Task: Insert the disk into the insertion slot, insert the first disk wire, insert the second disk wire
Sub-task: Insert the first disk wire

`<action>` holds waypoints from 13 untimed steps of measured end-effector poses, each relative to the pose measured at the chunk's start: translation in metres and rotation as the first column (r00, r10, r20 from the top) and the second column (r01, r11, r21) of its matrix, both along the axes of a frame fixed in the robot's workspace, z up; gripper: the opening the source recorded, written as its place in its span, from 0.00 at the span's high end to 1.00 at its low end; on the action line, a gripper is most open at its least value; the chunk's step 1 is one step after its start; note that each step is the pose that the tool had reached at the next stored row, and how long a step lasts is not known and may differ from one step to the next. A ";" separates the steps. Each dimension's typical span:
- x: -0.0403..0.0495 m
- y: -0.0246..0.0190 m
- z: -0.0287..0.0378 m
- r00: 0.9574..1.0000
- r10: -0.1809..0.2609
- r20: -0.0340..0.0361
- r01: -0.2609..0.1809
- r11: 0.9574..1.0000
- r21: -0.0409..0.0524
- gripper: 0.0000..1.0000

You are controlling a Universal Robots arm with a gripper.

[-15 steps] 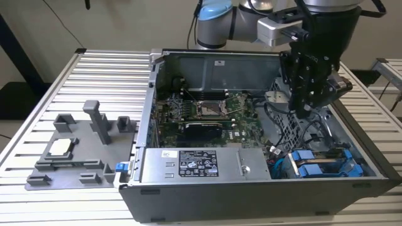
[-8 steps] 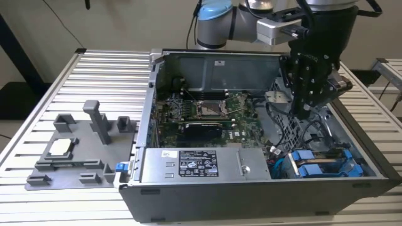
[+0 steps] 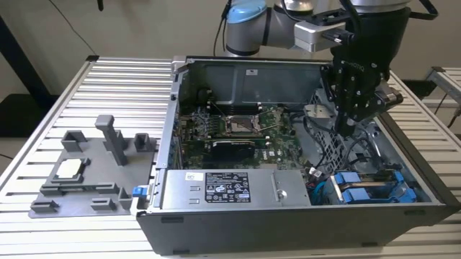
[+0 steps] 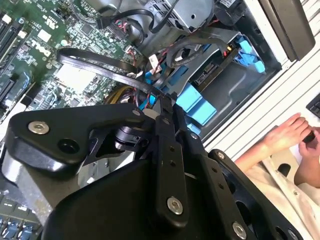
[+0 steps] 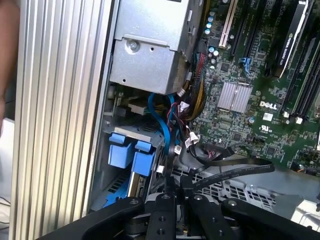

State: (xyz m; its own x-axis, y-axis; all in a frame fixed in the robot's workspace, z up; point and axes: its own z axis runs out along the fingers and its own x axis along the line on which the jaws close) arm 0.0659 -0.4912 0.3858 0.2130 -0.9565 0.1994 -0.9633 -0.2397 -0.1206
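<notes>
The disk sits in the insertion slot at the front corner of the open computer case [image 3: 173,162], on the exterior view's right. Its blue carrier [image 3: 360,190] faces into the case, and it appears in both wrist views [image 4: 196,102] [image 5: 123,151]. The drive's metal body is mostly hidden. My black gripper [image 3: 348,128] hangs inside the case above the drive cage, a short way behind the slot. Its fingers [image 4: 165,107] [image 5: 171,187] are pressed together on the end of a flat black disk wire [image 4: 95,67] [image 5: 235,170]. A blue wire [image 5: 159,120] runs down beside them.
The motherboard [image 3: 230,127] and power supply [image 3: 223,189] fill the case. A grey fixture plate [image 3: 86,178] lies on the slatted table on the exterior view's left. A small blue piece [image 3: 138,192] is at the case's edge. A person's hand [image 4: 292,135] rests beside the case.
</notes>
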 end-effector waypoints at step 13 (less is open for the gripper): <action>0.0033 -0.0338 -0.0006 1.000 0.000 -0.006 0.000 1.000 0.027 0.84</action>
